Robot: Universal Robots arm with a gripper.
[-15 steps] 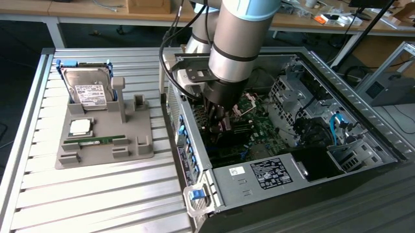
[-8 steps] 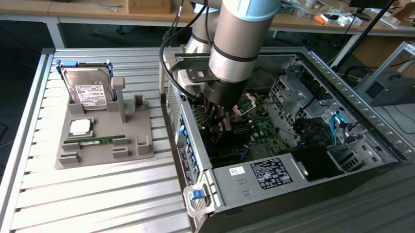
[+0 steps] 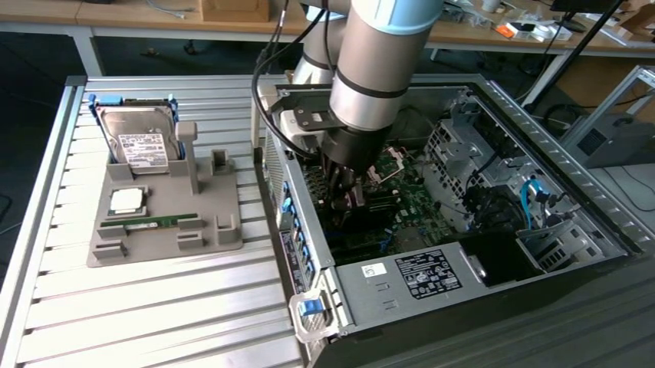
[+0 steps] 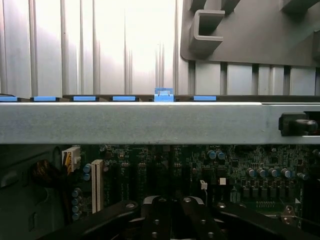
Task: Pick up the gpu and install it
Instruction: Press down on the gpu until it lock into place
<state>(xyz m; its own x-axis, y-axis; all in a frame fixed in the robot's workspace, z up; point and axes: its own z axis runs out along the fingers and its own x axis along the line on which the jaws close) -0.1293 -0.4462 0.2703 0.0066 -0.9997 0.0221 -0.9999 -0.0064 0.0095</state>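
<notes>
We keep our black gripper (image 3: 346, 201) closed and low inside the open grey metal computer case (image 3: 573, 192), close above the green motherboard (image 4: 240, 165), because the card slots sit there; whether it holds the gpu we cannot tell.

We cannot make out the gripper's (image 3: 343, 201) fingertips inside the computer case (image 3: 348, 295) (dark against the motherboard (image 3: 415, 203)).

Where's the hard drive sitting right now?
In the exterior view the hard drive stands at the far end of the grey parts holder, on that view's left, beside the open computer case.
</notes>
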